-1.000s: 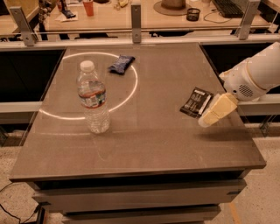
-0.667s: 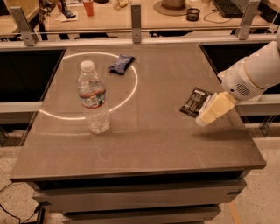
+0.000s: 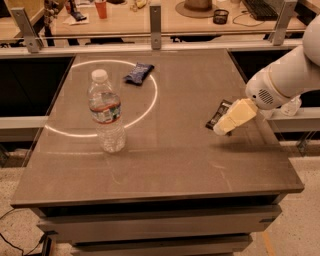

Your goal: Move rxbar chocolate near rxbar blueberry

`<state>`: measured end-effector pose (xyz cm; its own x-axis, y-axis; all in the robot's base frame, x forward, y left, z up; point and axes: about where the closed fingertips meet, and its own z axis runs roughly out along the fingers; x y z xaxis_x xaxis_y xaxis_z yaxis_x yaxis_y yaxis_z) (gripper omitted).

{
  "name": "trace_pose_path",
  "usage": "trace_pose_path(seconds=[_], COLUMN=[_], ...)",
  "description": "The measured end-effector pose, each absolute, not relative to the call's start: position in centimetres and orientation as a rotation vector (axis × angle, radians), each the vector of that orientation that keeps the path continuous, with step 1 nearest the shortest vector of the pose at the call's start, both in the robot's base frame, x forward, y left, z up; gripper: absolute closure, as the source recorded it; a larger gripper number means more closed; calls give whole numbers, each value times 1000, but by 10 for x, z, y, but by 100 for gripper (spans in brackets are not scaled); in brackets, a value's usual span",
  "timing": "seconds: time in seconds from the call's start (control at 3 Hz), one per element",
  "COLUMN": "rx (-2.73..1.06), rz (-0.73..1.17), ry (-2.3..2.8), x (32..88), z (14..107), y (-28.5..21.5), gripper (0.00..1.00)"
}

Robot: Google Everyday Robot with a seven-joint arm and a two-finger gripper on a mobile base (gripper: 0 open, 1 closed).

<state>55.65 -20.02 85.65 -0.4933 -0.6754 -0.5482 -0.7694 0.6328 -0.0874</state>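
Shiny tabletop [image 3: 175, 155]; clear plastic bottle [image 3: 106, 114]; smooth plastic claw [image 3: 225, 127], table's right.

A grey-brown table [image 3: 165, 170] with drawers [image 3: 150, 227] stands on speckled floor [image 3: 302, 225], and a bright ring of light [image 3: 155, 92] lies across its far left. Behind it runs a metal rail [image 3: 200, 46], then a wooden desk [image 3: 140, 17] carrying a red cup [image 3: 101, 8] and a keyboard [image 3: 257, 8]. The gripper [image 3: 226, 126] hangs over the table's right side.

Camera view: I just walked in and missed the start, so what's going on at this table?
The robot's gripper sits low at the right side of the table, partly covering the rxbar chocolate. The rxbar blueberry lies far off at the back left, beyond an upright water bottle. The bars are not yet together.
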Motion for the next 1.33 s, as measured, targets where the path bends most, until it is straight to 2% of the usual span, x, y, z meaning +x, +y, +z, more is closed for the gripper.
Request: trace_pose_path(seconds=[1.33], rx=[-1143], rz=[322], ry=[2338], x=[570], z=[818], y=[-179], gripper=[0])
